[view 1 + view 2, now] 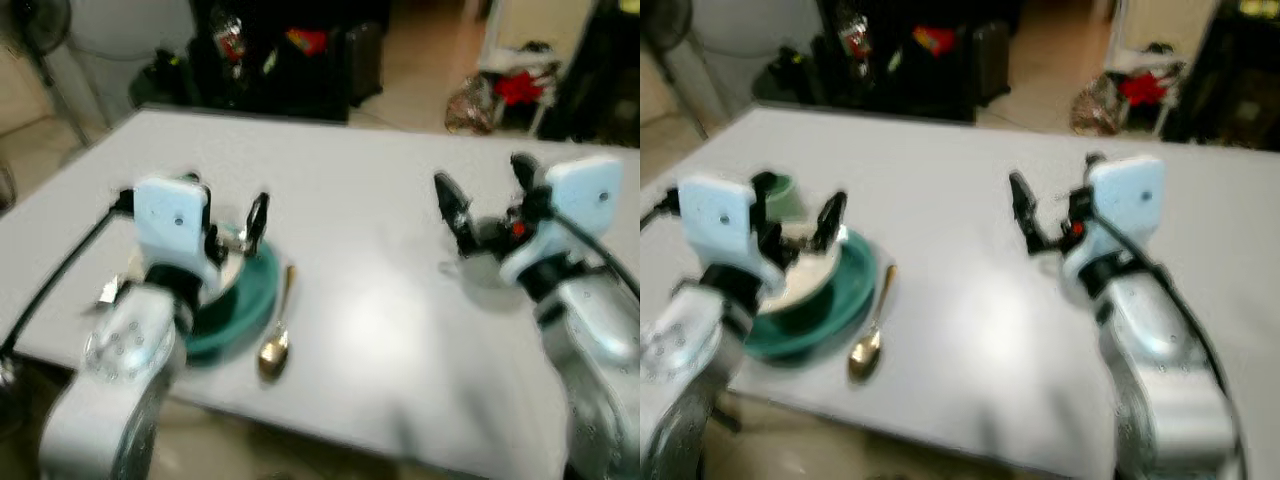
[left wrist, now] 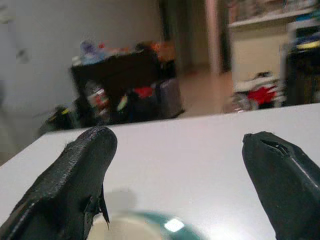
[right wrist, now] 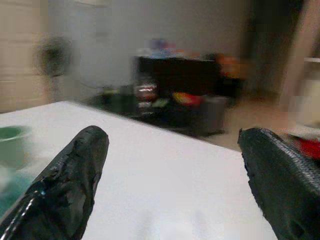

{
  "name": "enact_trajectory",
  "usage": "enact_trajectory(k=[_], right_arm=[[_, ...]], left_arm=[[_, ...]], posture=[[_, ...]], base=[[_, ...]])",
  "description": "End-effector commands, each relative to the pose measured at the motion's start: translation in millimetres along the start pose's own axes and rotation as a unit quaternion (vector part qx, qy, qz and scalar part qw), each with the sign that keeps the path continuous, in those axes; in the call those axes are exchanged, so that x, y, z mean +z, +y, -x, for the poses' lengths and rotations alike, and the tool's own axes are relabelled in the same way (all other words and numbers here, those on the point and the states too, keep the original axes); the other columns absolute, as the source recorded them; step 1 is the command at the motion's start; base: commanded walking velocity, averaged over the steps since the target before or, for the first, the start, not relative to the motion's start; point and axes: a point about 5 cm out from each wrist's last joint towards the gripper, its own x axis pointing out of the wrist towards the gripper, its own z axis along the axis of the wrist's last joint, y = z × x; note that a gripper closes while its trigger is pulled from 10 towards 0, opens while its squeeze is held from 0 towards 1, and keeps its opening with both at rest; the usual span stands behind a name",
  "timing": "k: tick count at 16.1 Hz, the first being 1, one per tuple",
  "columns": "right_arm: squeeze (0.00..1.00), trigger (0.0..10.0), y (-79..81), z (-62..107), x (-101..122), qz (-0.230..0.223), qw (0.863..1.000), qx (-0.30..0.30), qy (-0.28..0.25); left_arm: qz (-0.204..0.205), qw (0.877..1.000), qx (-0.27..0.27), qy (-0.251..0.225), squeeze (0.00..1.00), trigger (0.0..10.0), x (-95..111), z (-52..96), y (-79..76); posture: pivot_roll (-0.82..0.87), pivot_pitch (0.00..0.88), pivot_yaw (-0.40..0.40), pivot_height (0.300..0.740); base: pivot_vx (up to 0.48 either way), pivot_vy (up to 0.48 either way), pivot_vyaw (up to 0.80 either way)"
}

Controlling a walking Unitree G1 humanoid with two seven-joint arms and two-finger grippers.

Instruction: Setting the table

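No writing is legible in these blurred frames, where on the plain white table the left gripper, fingers spread wide and empty, hovers over a cream bowl on a round teal plate, a gold metal spoon just beside it (a green cup sits beyond), while the right gripper is likewise open, holding nothing, before dark cluttered furniture.

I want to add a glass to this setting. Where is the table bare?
Bare: the table between the spoon and the right hand, plus the far half. Crowded: the near left, where plate, bowl and left hand cluster.
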Motion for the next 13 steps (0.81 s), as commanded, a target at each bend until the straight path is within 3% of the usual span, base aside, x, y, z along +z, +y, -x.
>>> enact_trajectory(k=[1, 13], right_arm=[[1.00, 10.0, -0.2, 1.6, 1.7, 0.007, 1.000, 0.001, 0.000], [1.00, 10.0, 2.8, -1.0, 5.7, -0.025, 1.000, 0.011, -0.014]], left_arm=[[0.003, 1.000, -0.005, 0.008, 0.00, 10.0, -1.7, -1.4, -0.6], [0.016, 1.000, 0.011, 0.008, 0.00, 10.0, -1.8, 1.3, 1.4]], posture=[[-0.09, 0.000, 0.056, 0.740], [-0.08, 0.000, 0.031, 0.740]], base=[[0.000, 0.000, 0.80], [0.000, 0.000, 0.80]])
